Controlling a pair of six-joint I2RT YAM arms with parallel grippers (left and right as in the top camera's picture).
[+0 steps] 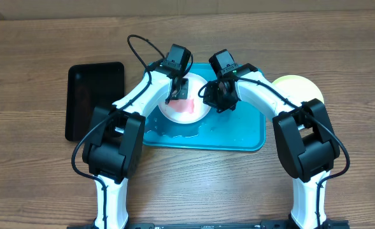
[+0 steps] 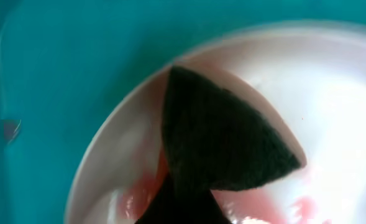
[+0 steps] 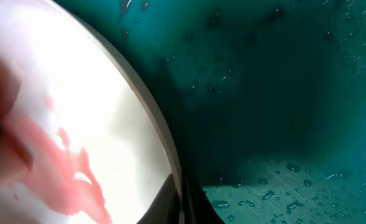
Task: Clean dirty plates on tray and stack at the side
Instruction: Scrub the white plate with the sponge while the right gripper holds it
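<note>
1. The tray (image 1: 238,135) is lying flat on the wooden table (image 1: 34,184), its long axis running from 9 o'clock to 3 o'clock in the overhead view.
2. The white plate (image 1: 172,115) is sitting face up inside the tray, toward the tray's 9 o'clock end. Being round, it is showing no long axis.
3. A red smear (image 1: 186,105) is spreading across the plate's middle. In the right wrist view it is trailing toward 5 o'clock.
4. The left gripper (image 1: 174,94) is reaching in from 8 o'clock. Its fingers are clenching a dark green scouring pad (image 2: 226,143) and pressing it onto the plate's face. In the left wrist view the pad is showing as a wedge with its point toward 11 o'clock.
5. The right gripper (image 1: 211,100) is meeting the plate at its 3 o'clock edge, with dark fingers pinching the rim, one over the plate and one over the tray.
6. Water droplets (image 3: 288,186) are beading on the tray floor beside the plate.
7. A yellow-green plate (image 1: 295,86) is resting on the table just beside the tray at 2 o'clock, partly hidden by the right arm.
8. A black tray (image 1: 95,102) is lying at 9 o'clock, apart from the turquoise one, its long axis running from 12 to 6.
</note>
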